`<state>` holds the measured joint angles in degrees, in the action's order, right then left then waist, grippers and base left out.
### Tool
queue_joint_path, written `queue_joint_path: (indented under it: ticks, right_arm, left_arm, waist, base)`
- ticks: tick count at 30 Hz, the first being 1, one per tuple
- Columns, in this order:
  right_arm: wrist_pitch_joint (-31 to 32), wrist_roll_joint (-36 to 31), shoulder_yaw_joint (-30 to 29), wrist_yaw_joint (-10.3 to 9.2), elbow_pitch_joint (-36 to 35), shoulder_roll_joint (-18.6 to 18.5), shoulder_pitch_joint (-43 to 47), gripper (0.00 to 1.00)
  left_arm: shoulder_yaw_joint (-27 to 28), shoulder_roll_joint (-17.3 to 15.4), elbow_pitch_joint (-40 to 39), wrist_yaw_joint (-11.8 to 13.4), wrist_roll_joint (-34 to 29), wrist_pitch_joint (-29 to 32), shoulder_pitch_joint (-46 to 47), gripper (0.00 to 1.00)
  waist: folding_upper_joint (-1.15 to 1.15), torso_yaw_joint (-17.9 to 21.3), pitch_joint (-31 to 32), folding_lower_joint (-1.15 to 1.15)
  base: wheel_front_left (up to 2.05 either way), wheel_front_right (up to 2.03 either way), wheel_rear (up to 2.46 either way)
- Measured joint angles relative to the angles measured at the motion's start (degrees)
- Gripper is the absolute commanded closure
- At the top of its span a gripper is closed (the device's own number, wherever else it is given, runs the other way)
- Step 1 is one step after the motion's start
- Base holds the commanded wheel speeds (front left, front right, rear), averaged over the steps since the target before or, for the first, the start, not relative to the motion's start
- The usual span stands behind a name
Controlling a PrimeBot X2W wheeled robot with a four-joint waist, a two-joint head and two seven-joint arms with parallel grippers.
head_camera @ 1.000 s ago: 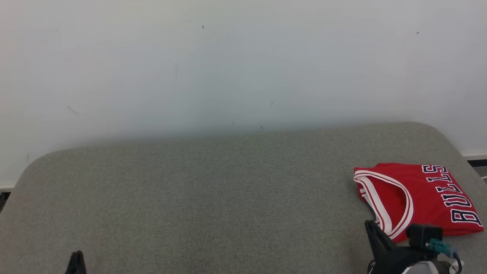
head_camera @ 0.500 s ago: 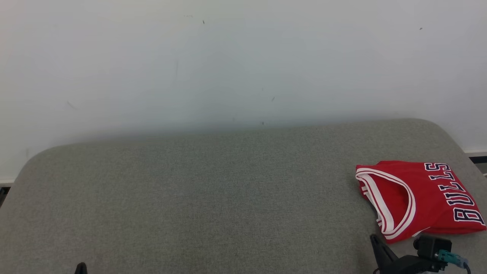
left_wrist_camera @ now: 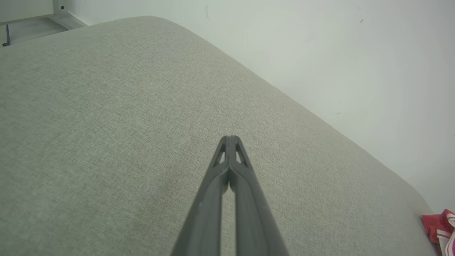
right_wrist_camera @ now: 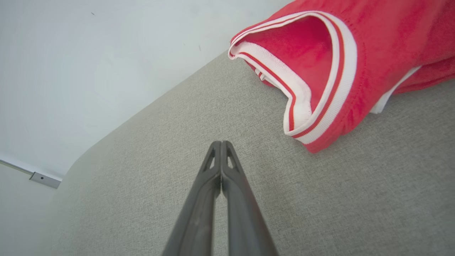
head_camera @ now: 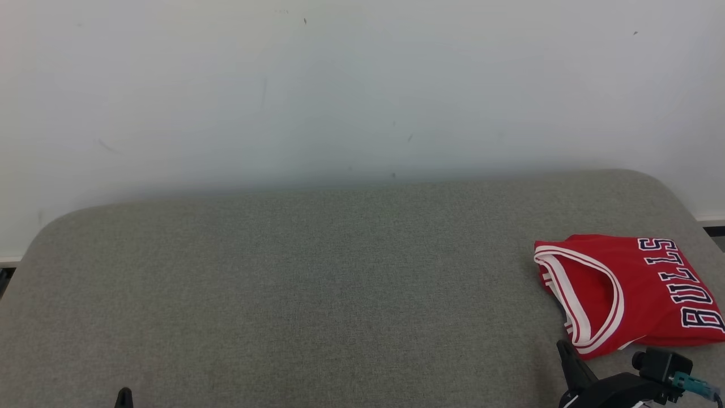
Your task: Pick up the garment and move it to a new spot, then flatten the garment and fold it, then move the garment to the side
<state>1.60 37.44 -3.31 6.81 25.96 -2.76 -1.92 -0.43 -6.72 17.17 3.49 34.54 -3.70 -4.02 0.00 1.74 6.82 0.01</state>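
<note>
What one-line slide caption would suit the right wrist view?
Shut right end effector points across the grey fabric surface, clear of the folded red jersey with white trim.

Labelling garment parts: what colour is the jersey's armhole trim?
White with thin red stripes on the red jersey; trim shows best in the right wrist view.

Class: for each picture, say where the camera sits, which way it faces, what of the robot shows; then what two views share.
Head view: on the head, facing forward and down over the pad; left gripper lower left, right gripper lower right.
Left wrist view: on the left wrist, facing along shut fingers across the pad.
Right wrist view: on the right wrist, along shut fingers toward the jersey.
Shared: both wrist views show the jersey.
</note>
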Motion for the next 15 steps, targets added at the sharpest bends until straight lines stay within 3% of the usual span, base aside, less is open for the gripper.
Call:
queue_joint_path:
  ticks: [15]
  right_arm:
    - [1.0, 11.4, -0.8, 0.00, -2.0, 0.0, -1.0, 1.00]
  left_arm:
    - [1.3, 1.1, 0.1, -2.1, 11.6, 2.2, 1.4, 1.00]
  waist:
    - [0.00, -0.4, -1.4, 0.00]
  base:
    - [0.00, 0.00, 0.00]
